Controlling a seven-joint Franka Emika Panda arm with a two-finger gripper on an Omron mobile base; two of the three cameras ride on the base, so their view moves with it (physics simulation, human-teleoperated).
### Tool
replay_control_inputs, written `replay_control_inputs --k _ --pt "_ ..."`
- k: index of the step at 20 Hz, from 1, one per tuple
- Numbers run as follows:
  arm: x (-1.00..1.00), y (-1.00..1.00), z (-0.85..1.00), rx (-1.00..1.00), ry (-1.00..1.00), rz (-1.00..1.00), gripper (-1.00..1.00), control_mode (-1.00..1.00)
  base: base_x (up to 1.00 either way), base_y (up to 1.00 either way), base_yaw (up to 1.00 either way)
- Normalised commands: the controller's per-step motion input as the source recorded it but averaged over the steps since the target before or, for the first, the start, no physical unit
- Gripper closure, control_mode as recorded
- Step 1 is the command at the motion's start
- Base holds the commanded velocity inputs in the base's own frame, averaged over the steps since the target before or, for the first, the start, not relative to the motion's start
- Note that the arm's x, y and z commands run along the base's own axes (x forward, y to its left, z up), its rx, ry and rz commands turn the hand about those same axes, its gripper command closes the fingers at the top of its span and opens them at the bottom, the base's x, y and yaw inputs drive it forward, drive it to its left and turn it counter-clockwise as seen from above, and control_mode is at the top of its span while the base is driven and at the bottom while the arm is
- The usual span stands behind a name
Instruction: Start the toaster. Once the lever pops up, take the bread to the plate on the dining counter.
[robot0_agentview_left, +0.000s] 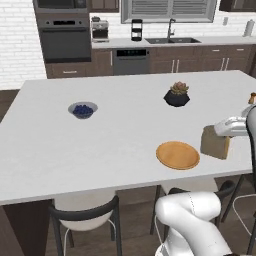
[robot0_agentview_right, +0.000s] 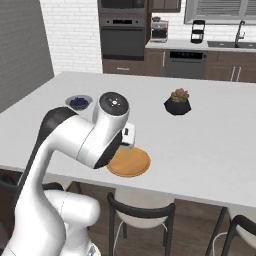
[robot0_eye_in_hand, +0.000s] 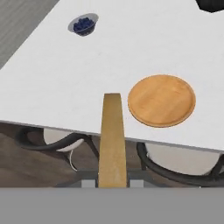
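Now, with fingers (robot0_eye_in_hand: 89, 183) clenched on the square tan-brown bread slice (robot0_eye_in_hand: 112, 140) held on edge just beside the flat round orange plate (robot0_eye_in_hand: 161, 100) on the large white dining counter (robot0_eye_in_hand: 131, 43), shift sideways over its centre, lower, then release.

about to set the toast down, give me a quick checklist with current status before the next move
1. Bread held in the gripper: ok, shut on it, slice on edge.
2. Plate bare and ready: ok.
3. Bread over the plate: not ok, it is beside it, near the dining counter edge.
4. Bowl and potted plant out of the way: ok, both far from the plate.
5. Bread lying flat for release: not ok.
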Motion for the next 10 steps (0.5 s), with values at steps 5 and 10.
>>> replay_control_inputs --k 5,10 --pt "0.96 0.00 -0.46 0.12 -0.01 0.25 1.00 -1.00 0.00 0.00 0.00" --pt "0.91 -0.03 -0.49 0.11 0.02 0.06 1.00 -1.00 0.00 0.00 0.00"
